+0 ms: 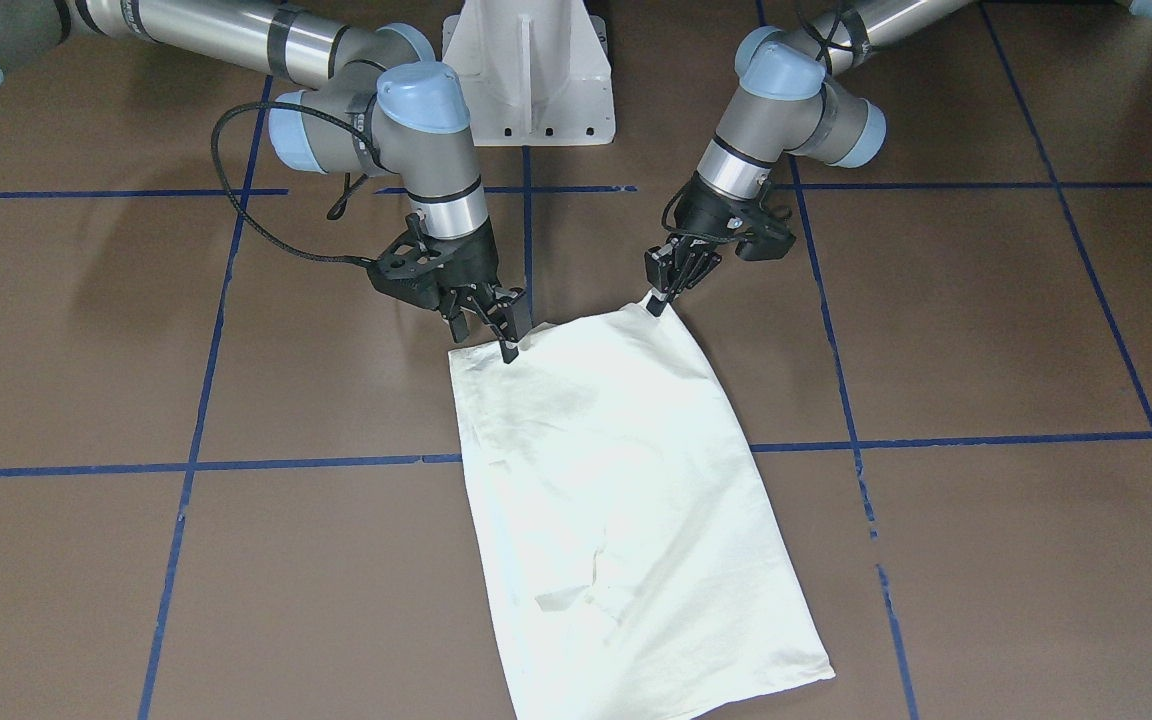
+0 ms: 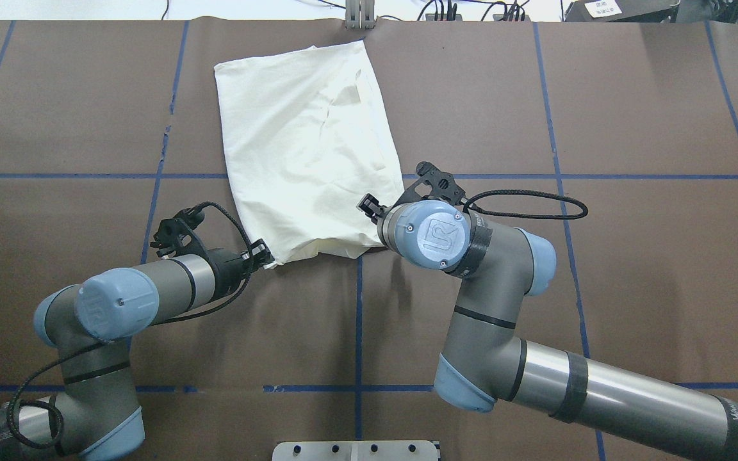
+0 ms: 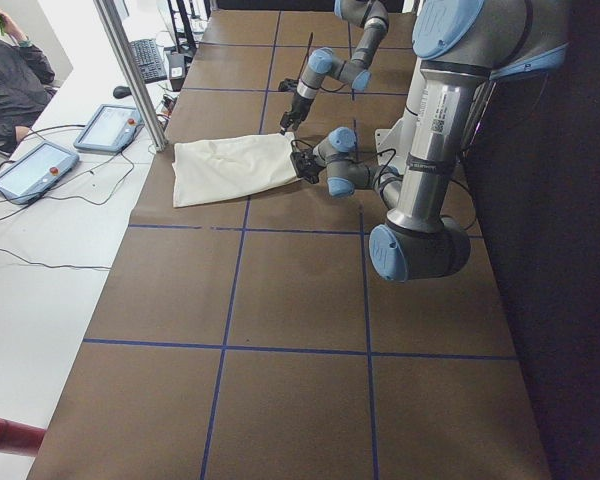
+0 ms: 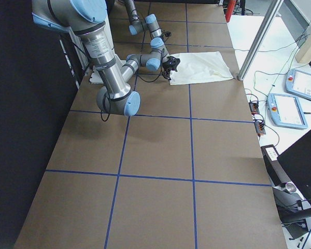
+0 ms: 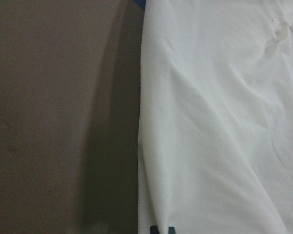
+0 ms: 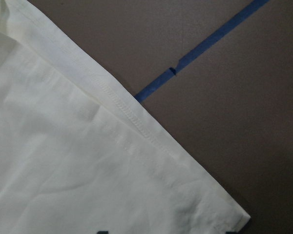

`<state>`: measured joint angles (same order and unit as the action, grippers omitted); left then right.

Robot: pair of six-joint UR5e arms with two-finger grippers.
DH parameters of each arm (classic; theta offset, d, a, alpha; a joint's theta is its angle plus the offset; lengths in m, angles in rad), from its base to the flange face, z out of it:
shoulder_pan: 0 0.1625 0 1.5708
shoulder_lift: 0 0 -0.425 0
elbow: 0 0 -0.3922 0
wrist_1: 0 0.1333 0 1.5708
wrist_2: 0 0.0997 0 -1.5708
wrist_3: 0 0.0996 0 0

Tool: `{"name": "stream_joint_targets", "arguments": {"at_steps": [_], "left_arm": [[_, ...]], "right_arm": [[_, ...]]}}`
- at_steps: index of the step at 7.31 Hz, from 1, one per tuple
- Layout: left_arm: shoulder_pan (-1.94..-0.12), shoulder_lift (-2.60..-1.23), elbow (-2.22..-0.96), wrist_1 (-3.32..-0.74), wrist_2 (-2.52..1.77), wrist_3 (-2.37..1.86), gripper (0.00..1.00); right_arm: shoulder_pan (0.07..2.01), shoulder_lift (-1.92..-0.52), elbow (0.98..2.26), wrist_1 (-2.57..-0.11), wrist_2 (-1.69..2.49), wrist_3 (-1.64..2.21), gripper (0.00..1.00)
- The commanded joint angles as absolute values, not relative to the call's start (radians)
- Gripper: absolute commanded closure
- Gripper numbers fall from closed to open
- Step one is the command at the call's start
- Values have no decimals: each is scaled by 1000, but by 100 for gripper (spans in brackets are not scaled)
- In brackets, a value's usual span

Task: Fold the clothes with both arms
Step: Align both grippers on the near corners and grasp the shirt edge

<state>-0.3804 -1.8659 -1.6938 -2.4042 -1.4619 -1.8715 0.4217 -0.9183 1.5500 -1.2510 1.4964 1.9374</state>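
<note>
One white cloth (image 1: 616,470) corner pinched in left arm (image 1: 786,110) jaws; right arm (image 1: 416,130) jaws spread over the next.

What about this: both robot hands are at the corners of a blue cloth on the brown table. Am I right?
Not quite. The cloth is white, not blue; the tape lines are blue, as the exterior front-facing view shows. The rest holds: the left gripper and the right gripper are at its corners, on the brown table.
</note>
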Motion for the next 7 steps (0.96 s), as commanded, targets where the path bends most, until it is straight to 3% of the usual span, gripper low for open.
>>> {"name": "stream_joint_targets", "arguments": {"at_steps": [1, 4, 6, 7], "left_arm": [[-380, -1865, -1697, -2404, -1462, -1871, 100], [-380, -1862, -1697, -2404, -1462, -1871, 100], [-380, -1861, -1698, -2404, -1462, -1871, 100], [-380, -1859, -1700, -2404, -1462, -1871, 100]], "right_arm": [[413, -904, 1519, -1250, 1493, 1940, 16], [396, -907, 1513, -1253, 1491, 1942, 16], [396, -904, 1505, -1252, 1485, 1963, 30], [396, -900, 1503, -1252, 1485, 1968, 30]]}}
